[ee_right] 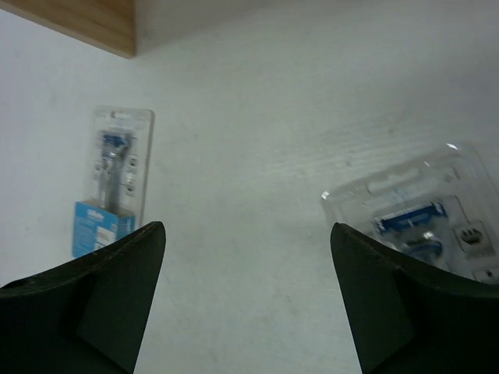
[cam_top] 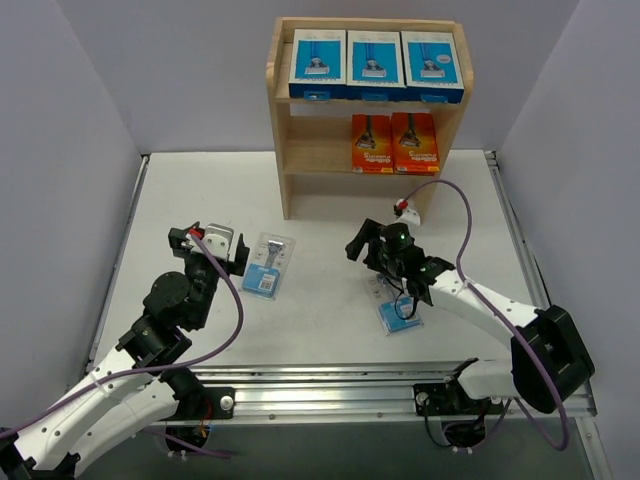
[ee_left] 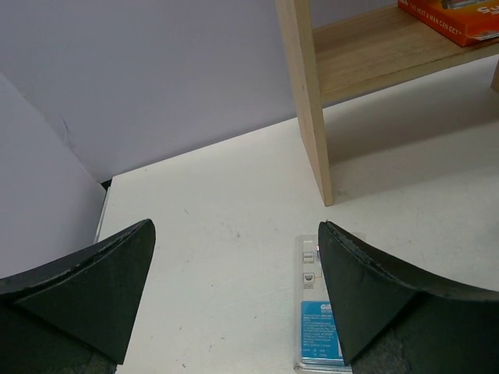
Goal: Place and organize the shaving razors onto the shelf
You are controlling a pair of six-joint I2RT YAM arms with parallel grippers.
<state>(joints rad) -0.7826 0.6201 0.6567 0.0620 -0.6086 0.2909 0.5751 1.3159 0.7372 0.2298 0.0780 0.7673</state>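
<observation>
The wooden shelf (cam_top: 285,150) stands at the back, with three blue-and-white razor boxes (cam_top: 374,62) on its top tier and two orange boxes (cam_top: 393,143) on the middle tier. A clear blister razor pack (cam_top: 268,264) lies flat on the table, just right of my left gripper (cam_top: 212,246). In the left wrist view this pack (ee_left: 316,312) sits partly under the right finger, and the left gripper (ee_left: 238,257) is open with nothing in it. A second blister pack (cam_top: 398,310) lies under my right arm. The right gripper (ee_right: 248,241) is open over bare table, between both packs (ee_right: 113,179) (ee_right: 425,222).
The shelf's middle tier (ee_left: 382,47) shows bare wood beside an orange box (ee_left: 460,19). Metal rails (cam_top: 510,220) run along the table's sides and front. A white-and-red cable fitting sits on my right gripper, in front of the shelf. Grey walls enclose the table.
</observation>
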